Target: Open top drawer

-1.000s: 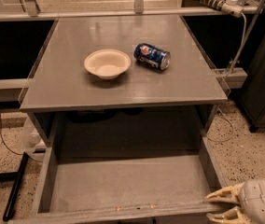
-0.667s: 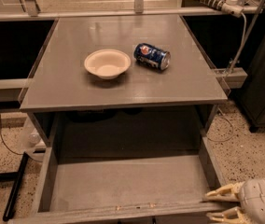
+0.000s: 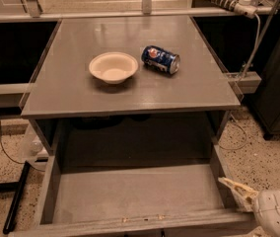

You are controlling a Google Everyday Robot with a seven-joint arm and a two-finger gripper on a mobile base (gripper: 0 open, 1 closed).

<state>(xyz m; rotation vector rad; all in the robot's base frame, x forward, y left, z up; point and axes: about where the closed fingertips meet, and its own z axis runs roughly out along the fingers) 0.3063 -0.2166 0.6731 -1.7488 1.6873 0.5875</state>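
Observation:
The top drawer (image 3: 130, 220) is pulled far out below the grey cabinet top (image 3: 71, 93). Its plain grey box interior lies open to view and holds nothing. Its front and black handle are below the picture's edge. My gripper (image 3: 231, 195) is at the bottom right, beside the drawer's front right corner. Its pale fingers (image 3: 237, 186) are spread, point left toward the drawer, and hold nothing.
A white bowl (image 3: 113, 67) and a blue soda can (image 3: 160, 59) lying on its side sit on the cabinet top. A black bar (image 3: 16, 197) lies on the speckled floor at left. Cables and a power strip (image 3: 231, 1) are at the upper right.
The gripper has opened fully and has barely moved. The drawer, bowl and can have not moved.

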